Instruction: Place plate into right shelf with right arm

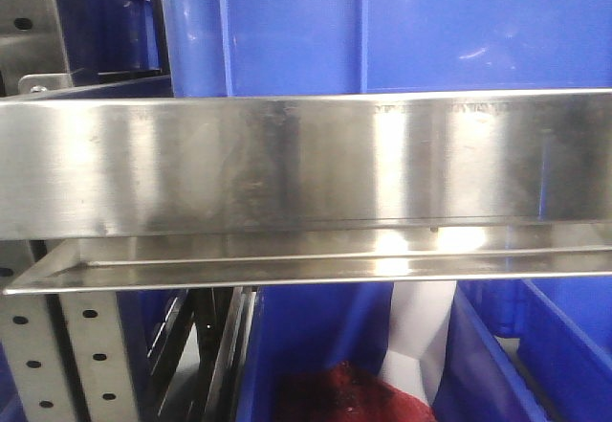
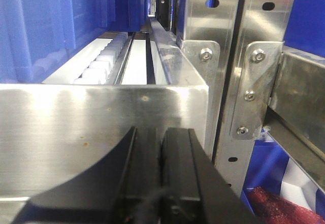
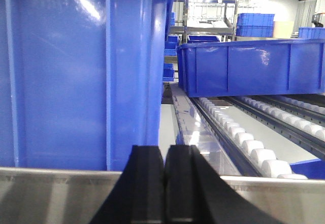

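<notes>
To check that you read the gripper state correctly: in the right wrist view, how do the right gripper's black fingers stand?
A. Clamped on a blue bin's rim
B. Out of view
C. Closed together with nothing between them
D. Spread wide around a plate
C: the right gripper shows its two black fingers pressed side by side, empty, in front of the steel beam.

Brushed stainless-steel shelf beam (image 1: 306, 164), shiny, streaked with glare, faintly speckled. Hole-perforated grey metal uprights (image 1: 91, 355) at seven o'clock, duller. Glossy blue plastic crates (image 3: 76, 71), smooth, ribbed. White plastic rollers (image 3: 244, 137) at four o'clock, satin. Matt black plastic gripper fingers (image 3: 147, 183). Crumpled red cloth-like material (image 1: 344, 393) at six o'clock.
</notes>
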Available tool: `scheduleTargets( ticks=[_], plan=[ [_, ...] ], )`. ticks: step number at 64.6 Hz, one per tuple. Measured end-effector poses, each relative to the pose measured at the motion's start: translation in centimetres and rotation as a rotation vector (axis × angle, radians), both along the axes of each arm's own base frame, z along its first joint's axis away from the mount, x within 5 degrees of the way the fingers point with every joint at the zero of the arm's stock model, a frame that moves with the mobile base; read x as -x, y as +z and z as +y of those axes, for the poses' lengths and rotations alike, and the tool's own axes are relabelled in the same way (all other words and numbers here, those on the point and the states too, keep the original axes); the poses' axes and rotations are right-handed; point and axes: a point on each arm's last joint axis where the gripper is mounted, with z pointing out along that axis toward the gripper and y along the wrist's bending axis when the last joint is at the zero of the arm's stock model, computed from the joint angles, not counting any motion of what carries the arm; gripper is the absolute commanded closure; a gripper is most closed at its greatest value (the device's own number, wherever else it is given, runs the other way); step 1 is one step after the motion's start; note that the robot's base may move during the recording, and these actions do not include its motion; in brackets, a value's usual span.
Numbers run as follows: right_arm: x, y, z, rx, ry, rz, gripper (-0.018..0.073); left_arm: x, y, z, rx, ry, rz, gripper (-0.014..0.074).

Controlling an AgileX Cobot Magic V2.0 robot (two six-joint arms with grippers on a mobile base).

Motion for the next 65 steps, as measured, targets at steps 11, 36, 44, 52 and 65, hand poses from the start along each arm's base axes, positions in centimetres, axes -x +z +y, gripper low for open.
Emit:
scheduleTargets(
  ticks=[11, 36, 44, 52, 65],
  plan=[
    [-0.1, -0.4, 0.0, 0.003, 0.004, 0.046, 0.0505, 0.0, 0.0, 0.0, 0.0, 0.0, 0.0, 0.0643],
    [-0.1, -1.3, 0.1, 0.009, 0.012, 0.147, 0.0505, 0.0, 0.0, 0.0, 0.0, 0.0, 0.0, 0.0643],
    [-0.1, -1.4, 0.1, 0.01, 0.013, 0.158, 0.0505, 0.0, 0.0, 0.0, 0.0, 0.0, 0.0, 0.0643],
    [-0.1, -1.4, 0.1, 0.01, 0.013, 0.158, 0.0505, 0.0, 0.0, 0.0, 0.0, 0.0, 0.0, 0.0643],
    [-0.1, -1.5, 0.1, 0.01, 0.014, 0.16, 0.0505, 0.0, 0.0, 0.0, 0.0, 0.0, 0.0, 0.0643]
  ],
)
